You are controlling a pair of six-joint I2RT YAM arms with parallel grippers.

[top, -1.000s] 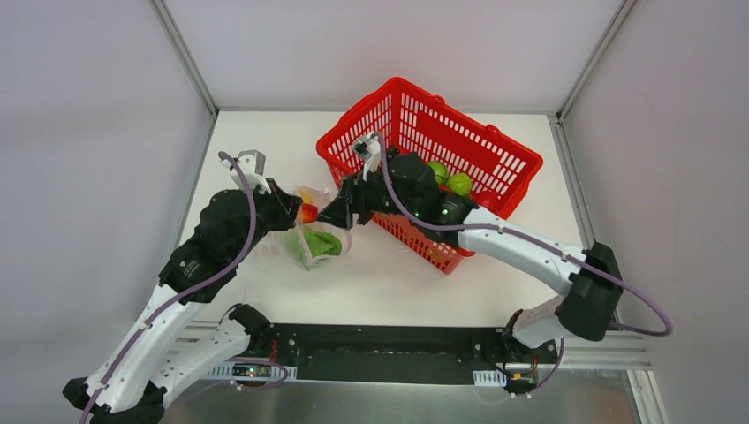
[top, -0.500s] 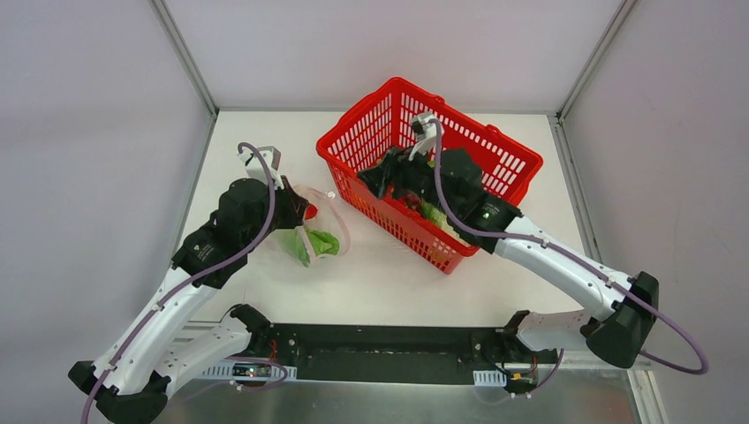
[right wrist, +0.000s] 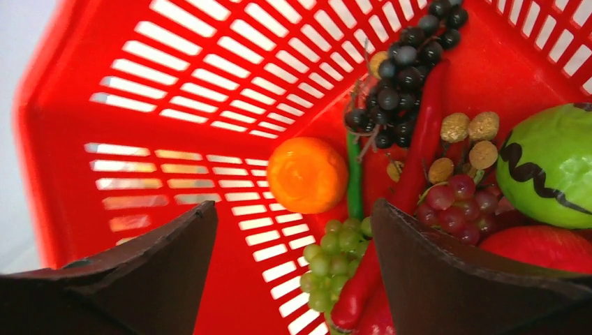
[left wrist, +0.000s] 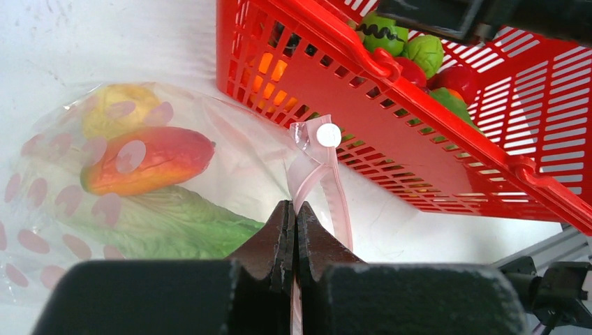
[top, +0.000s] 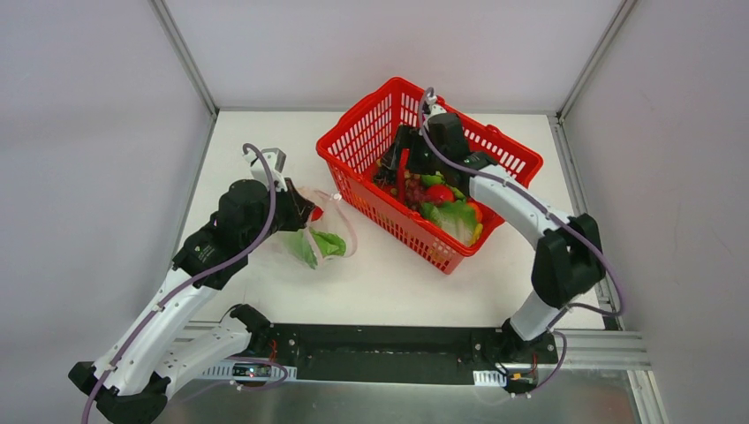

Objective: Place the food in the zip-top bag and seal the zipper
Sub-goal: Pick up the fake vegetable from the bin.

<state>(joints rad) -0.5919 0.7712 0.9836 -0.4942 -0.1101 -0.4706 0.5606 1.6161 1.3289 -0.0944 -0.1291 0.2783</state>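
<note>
Right now your left gripper has its fingers pressed together on the zipper, the pink strip along the mouth of the zip-top bag. The strip rises out of the closed tips to a small white slider just beyond them. The bag itself lies on the white table, just beside the left wall of the red basket.

Through the clear plastic you can see a yellow fruit farthest from the fingers, an orange-red piece touching it on the near side, and the leafy cabbage under both, its green end reaching almost to the left finger. All three sit to the left of the pinch point.

Your right gripper is down inside the basket with its fingers spread wide and nothing between them. An orange fruit lies on the basket floor just beyond the gap, touching neither finger. Green grapes lie in the gap, nearer the right finger, and a long red chili runs past that finger's tip. Dark grapes, red grapes and a green fruit with a black squiggle lie farther off. This gripper is well apart from the bag, with the basket wall between them.
</note>
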